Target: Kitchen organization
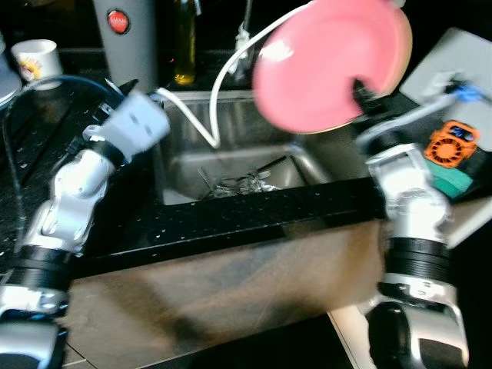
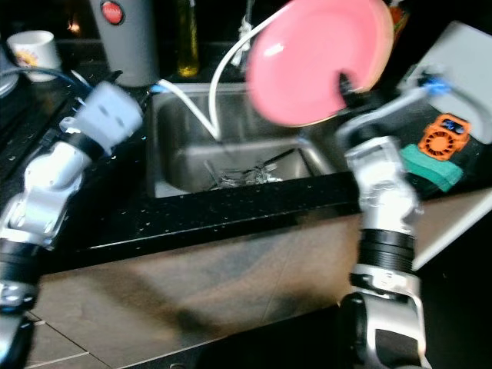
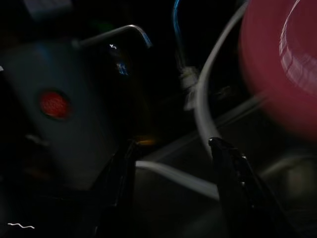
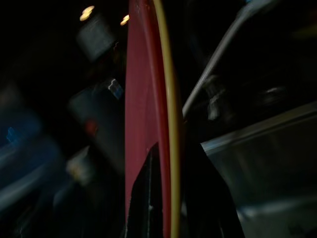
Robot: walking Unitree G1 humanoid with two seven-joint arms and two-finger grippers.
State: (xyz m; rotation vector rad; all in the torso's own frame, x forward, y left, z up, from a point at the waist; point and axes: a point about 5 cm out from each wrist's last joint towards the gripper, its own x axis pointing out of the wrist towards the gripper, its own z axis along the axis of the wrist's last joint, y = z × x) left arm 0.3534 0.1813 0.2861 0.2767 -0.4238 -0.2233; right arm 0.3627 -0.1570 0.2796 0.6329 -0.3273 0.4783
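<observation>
the right gripper point(image 4: 171, 193) was clamped on the rim of a round pink plate point(image 1: 330, 61), its two black fingers pinching either face, and held it tilted up above the steel sink basin point(image 1: 231, 146). the left gripper point(image 3: 173, 193) had its fingers spread apart with nothing between them, over the sink's left rim by a white curved hose point(image 1: 196, 115). behind stood a grey canister with a red label point(image 1: 123, 34), with a white printed mug point(image 1: 34, 58) to its left on the black counter point(image 1: 254, 219).
</observation>
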